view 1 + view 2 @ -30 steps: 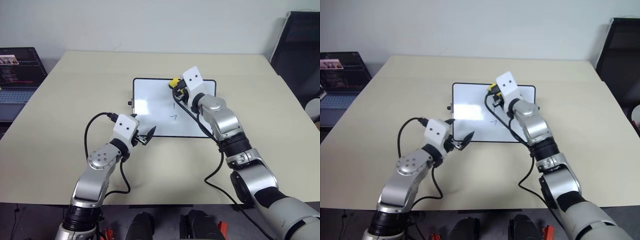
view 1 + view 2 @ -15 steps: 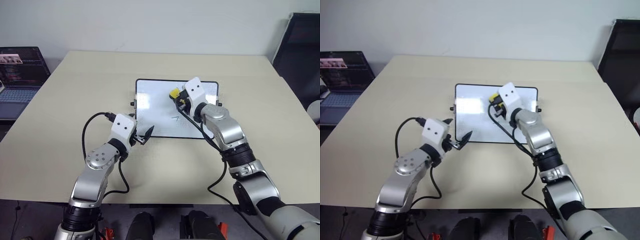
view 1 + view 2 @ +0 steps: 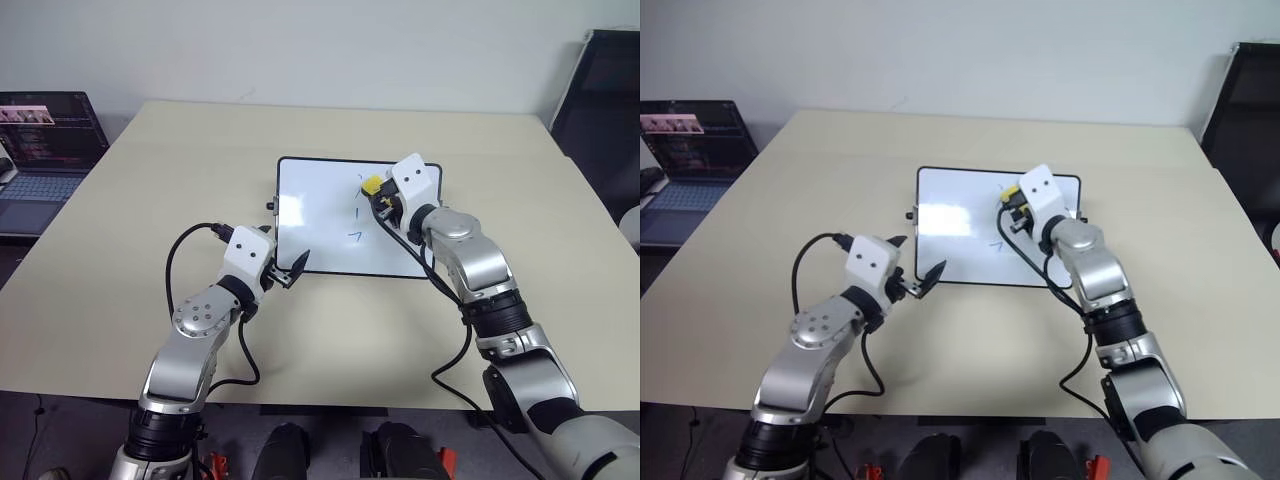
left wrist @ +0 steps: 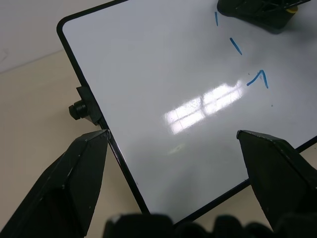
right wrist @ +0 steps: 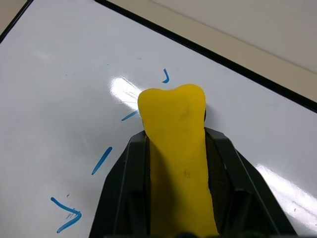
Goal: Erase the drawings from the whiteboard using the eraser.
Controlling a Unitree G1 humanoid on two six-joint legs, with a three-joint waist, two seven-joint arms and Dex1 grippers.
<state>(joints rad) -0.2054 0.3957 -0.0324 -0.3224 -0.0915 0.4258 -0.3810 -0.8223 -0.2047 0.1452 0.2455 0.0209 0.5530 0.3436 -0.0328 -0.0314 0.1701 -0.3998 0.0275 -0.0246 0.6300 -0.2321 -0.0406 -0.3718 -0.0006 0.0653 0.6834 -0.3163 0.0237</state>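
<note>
A: What's the whiteboard [image 3: 320,215] like?
B: Glossy white, thin black frame, rounded corners, lying centre frame on the tan table [image 3: 150,200].

A: And the eraser [image 5: 178,148]?
B: A yellow oblong pinched by the right gripper [image 3: 380,196], long axis along the fingers, tip beside the blue drawings [image 3: 356,212].

A: The left gripper [image 3: 290,272]?
B: Spread apart, level at the board's lower-left corner.

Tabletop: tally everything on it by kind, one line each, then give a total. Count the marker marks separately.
Whiteboard: 1
Eraser: 1, held in the right gripper
Marker marks: 3, top, middle, lowest
Laptop, beside the table: 1
Total: 6
</note>
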